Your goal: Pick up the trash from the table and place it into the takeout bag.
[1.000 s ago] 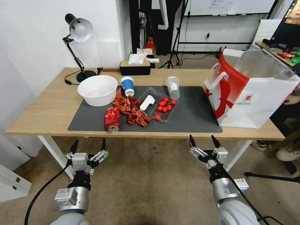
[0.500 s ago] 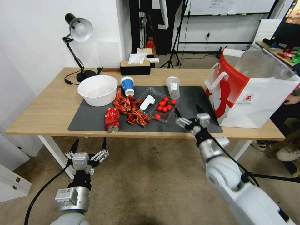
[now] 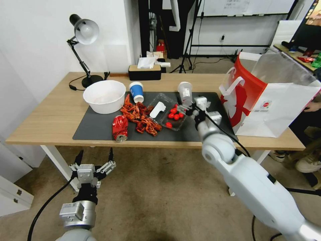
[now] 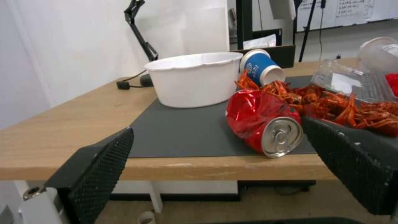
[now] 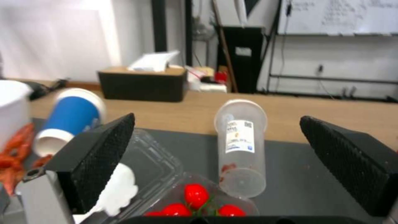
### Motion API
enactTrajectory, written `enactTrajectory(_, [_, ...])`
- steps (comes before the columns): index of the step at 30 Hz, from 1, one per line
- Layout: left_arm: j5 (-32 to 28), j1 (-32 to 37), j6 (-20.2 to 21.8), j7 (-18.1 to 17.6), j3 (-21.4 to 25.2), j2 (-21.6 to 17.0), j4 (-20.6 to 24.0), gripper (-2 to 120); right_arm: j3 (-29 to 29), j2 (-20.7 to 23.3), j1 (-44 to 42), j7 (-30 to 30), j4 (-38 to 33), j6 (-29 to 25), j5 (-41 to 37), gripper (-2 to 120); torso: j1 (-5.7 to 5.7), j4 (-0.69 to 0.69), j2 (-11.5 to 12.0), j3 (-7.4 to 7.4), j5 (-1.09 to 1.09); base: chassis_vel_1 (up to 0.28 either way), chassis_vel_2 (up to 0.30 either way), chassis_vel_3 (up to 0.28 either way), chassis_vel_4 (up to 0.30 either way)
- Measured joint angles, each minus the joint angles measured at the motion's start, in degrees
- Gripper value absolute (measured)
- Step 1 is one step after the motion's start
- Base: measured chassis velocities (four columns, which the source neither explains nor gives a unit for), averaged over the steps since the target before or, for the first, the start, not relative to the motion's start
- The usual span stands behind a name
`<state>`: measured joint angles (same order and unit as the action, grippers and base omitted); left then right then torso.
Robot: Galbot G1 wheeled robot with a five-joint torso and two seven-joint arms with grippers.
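Clear plastic, with a white label, is the cup [image 5: 240,146] that is lying on its side on the dark grey mat [image 3: 207,124], near the middle of the light-wood surface [image 3: 50,117]. The right claw [image 3: 189,107] is hovering just in front of this cup with its fingers [image 5: 104,149] spread wide, one on each side of the cup in the right wrist view, and not touching it. Just beside the cup, an open clear tray [image 3: 169,115] is holding red cherry tomatoes [image 3: 175,113] and a white lump. A pile of red crayfish shells [image 3: 140,117] is lying next to the tray, and the crushed red can [image 4: 261,124] is lying on its side near the front edge of the mat. The blue paper cup [image 3: 136,92] is tipped over and is leaning on the shells, beside a large white bowl [image 3: 104,96]. The takeout bag [image 3: 267,100] is standing open at the right end of the surface, well apart from the clear cup. The left claw [image 3: 94,157] is waiting low in front of the surface, also wide, holding nothing. A desk lamp [image 3: 82,36] and a tissue box [image 3: 144,71] are standing at the back.
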<state>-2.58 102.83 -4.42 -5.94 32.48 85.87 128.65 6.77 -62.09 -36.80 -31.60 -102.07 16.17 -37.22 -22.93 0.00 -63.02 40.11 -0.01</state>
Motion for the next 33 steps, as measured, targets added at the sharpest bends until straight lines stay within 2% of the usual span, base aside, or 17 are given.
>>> enactTrajectory(8, [0.0,-0.1,0.0,0.0,0.0,0.1,-0.4,100,1.6,-4.5,6.7,-6.2,7.2,6.1,-2.9,100,0.01,0.01,0.0,-0.01,0.01,0.000,0.000,0.000,0.000])
enactTrajectory(15, [0.0,0.0,0.0,0.0,-0.1,-0.1,-0.4,100,2.5,-5.4,10.2,-8.4,11.4,10.0,-6.7,100,0.01,0.00,0.0,0.00,0.01,0.000,0.000,0.000,0.000])
enactTrajectory(23, [0.1,0.1,0.1,0.0,-0.2,-0.1,-0.3,100,3.4,-6.1,12.9,-9.0,15.4,12.0,-9.2,100,0.01,0.00,0.0,0.00,0.02,0.000,0.000,0.000,0.000])
enactTrajectory(33, [0.1,0.3,0.1,0.0,-0.1,-0.2,-0.1,100,4.8,-9.6,17.9,-8.7,24.1,12.7,-10.0,100,0.01,0.01,0.0,-0.01,0.01,0.000,0.000,0.000,0.000])
